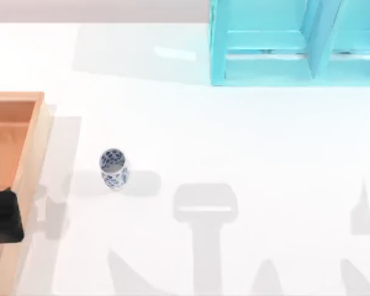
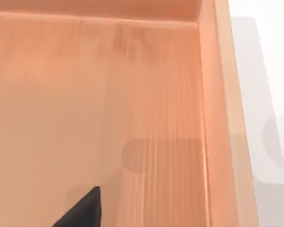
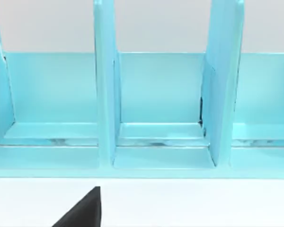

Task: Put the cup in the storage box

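The cup (image 1: 113,168), white with a blue floral pattern, stands upright on the white table in the top view, left of centre. The storage box (image 1: 36,139) lies at the table's left edge, with a light-wood rim and an orange-brown inside. My left gripper (image 1: 5,214) hangs over the box's near right corner, well to the left of the cup and apart from it. The left wrist view looks down into the box (image 2: 223,118), with a dark tip of the left gripper (image 2: 83,212) at the edge. A dark tip of my right gripper (image 3: 83,212) faces the teal shelf.
A teal-blue shelf unit (image 1: 265,61) with upright dividers stands at the back right of the table, and the right wrist view looks straight into the shelf unit's compartments (image 3: 156,90). White tabletop (image 1: 234,135) spreads between the cup, box and shelf.
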Action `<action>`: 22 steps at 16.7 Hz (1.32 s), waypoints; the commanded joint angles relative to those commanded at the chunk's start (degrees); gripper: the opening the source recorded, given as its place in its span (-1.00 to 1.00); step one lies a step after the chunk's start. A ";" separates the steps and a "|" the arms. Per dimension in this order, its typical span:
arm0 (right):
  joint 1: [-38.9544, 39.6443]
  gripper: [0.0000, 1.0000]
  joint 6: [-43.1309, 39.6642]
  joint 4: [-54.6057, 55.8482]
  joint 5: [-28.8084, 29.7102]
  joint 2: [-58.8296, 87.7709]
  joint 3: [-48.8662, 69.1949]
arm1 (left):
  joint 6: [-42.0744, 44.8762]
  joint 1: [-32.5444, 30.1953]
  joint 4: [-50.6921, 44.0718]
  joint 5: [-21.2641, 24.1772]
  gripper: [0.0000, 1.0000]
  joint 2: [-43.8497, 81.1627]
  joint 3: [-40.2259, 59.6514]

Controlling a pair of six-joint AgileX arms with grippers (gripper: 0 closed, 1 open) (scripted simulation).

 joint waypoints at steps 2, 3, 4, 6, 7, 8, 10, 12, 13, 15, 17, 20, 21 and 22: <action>0.00 1.00 0.00 0.00 0.00 0.00 0.00 | -2.11 -1.61 -6.72 -0.62 1.00 9.52 7.20; 0.00 1.00 0.00 0.00 0.00 0.00 0.00 | -3.30 -2.55 -10.11 -0.84 1.00 14.41 11.26; 0.00 1.00 0.00 0.00 0.00 0.00 0.00 | -4.55 -3.55 -13.50 -1.01 1.00 19.32 15.55; 0.00 1.00 0.00 0.00 0.00 0.00 0.00 | -7.17 -5.76 -20.17 -1.15 1.00 29.17 24.68; 0.00 1.00 0.00 0.00 0.00 0.00 0.00 | -8.51 -6.96 -23.42 -1.13 1.00 34.09 29.45; 0.00 1.00 0.00 0.00 0.00 0.00 0.00 | -9.85 -8.20 -26.59 -1.05 1.00 38.98 34.30; 0.00 1.00 0.00 0.00 0.00 0.00 0.00 | -12.45 -10.82 -32.58 -0.71 1.00 48.57 44.09; 0.00 1.00 0.00 0.00 0.00 0.00 0.00 | -14.84 -13.49 -38.06 -0.18 1.00 57.70 53.66; 0.00 1.00 0.00 0.00 0.00 0.00 0.00 | -15.94 -14.82 -40.59 0.14 1.00 62.01 58.26; 0.00 1.00 0.00 0.00 0.00 0.00 0.00 | -17.87 -17.41 -45.15 0.85 1.00 70.02 66.88; 0.00 1.00 0.00 0.00 0.00 0.00 0.00 | -19.38 -19.77 -48.90 1.60 1.00 76.89 74.34; 0.00 1.00 0.00 0.00 0.00 0.00 0.00 | -20.88 -22.58 -52.92 2.61 1.00 84.59 82.81; 0.00 1.00 0.00 0.00 0.00 0.00 0.00 | -21.18 -23.25 -53.80 2.87 1.00 86.33 84.75; 0.00 1.00 0.00 0.00 0.00 0.00 0.00 | -21.38 -23.73 -54.39 3.06 1.00 87.51 86.10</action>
